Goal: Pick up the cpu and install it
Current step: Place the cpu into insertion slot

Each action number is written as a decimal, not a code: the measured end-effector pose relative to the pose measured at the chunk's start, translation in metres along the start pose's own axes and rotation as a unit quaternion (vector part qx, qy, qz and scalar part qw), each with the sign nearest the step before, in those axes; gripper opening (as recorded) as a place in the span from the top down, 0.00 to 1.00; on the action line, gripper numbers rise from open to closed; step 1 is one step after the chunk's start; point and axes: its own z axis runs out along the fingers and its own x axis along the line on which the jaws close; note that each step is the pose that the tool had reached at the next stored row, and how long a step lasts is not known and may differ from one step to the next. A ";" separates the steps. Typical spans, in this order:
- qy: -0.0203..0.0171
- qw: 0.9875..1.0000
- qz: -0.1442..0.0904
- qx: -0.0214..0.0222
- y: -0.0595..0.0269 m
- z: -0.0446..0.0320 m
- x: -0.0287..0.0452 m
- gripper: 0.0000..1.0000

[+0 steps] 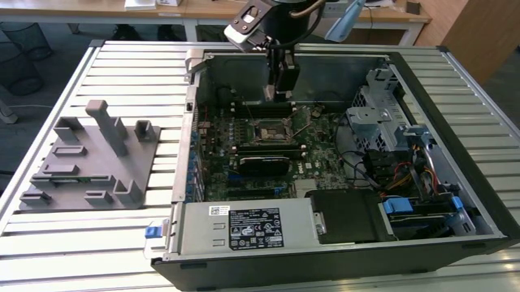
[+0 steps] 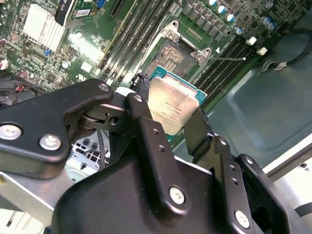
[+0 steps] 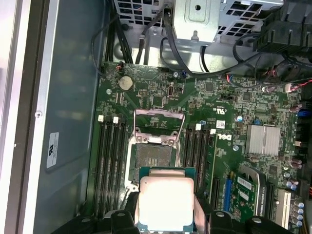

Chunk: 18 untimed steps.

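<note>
Gripper (image 2: 169,116) was clamped on the cpu (image 3: 165,202), fingers pinching two opposite edges, so the pickup part looked done. Chip hung roughly flat inside the case (image 1: 333,76), above the board (image 3: 219,102) and just short of the socket (image 3: 155,156), not touching it. Socket looked open and empty, pins showing. I'd call it maybe halfway: grabbed and over the board, but not lined up or seated yet.

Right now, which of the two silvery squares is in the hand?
The smooth flat cpu, clamped in the hand near the open socket; the ribbed heatsink sits on the motherboard.
</note>
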 end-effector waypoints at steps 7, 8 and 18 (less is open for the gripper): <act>0.000 1.000 0.004 0.000 -0.0009 0.0104 0.0010 0.47; 0.000 1.000 0.005 0.000 -0.0008 0.0121 0.0012 0.47; 0.000 1.000 0.005 0.000 -0.0010 0.0244 0.0017 0.47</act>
